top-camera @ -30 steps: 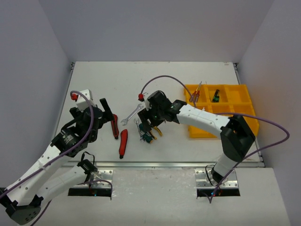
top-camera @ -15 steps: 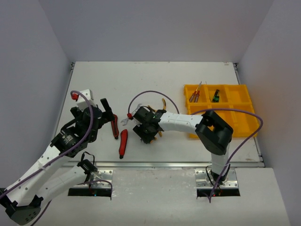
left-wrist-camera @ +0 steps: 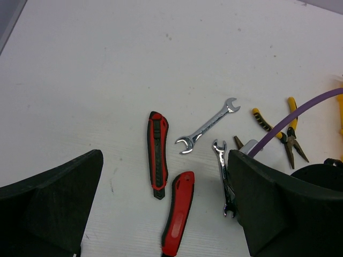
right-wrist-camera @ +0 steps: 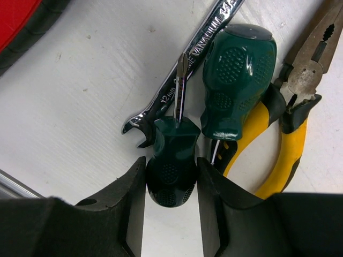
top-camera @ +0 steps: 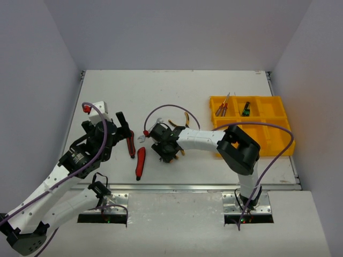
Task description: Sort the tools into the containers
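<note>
My right gripper (top-camera: 165,151) is down in the tool pile at mid table. In the right wrist view its fingers (right-wrist-camera: 171,187) press both sides of a small green-handled screwdriver (right-wrist-camera: 172,160) lying on the table. A second green screwdriver (right-wrist-camera: 236,80), a silver wrench (right-wrist-camera: 187,64) and yellow-black pliers (right-wrist-camera: 292,139) lie against it. My left gripper (top-camera: 124,128) is open and empty above two red-black utility knives (left-wrist-camera: 157,155) (left-wrist-camera: 179,214) and two wrenches (left-wrist-camera: 208,126) (left-wrist-camera: 223,174). The yellow tray (top-camera: 286,134) sits at the right.
The tray's back-left compartment holds red-handled screwdrivers (top-camera: 222,107) and its back-middle one holds a green-handled screwdriver (top-camera: 246,108). Another pair of yellow pliers (top-camera: 179,119) lies behind the pile. My right arm's purple cable (left-wrist-camera: 300,110) loops over the tools.
My right gripper moved down from just above the tool pile into it and now sits around the small green screwdriver. The left arm has hardly moved.
</note>
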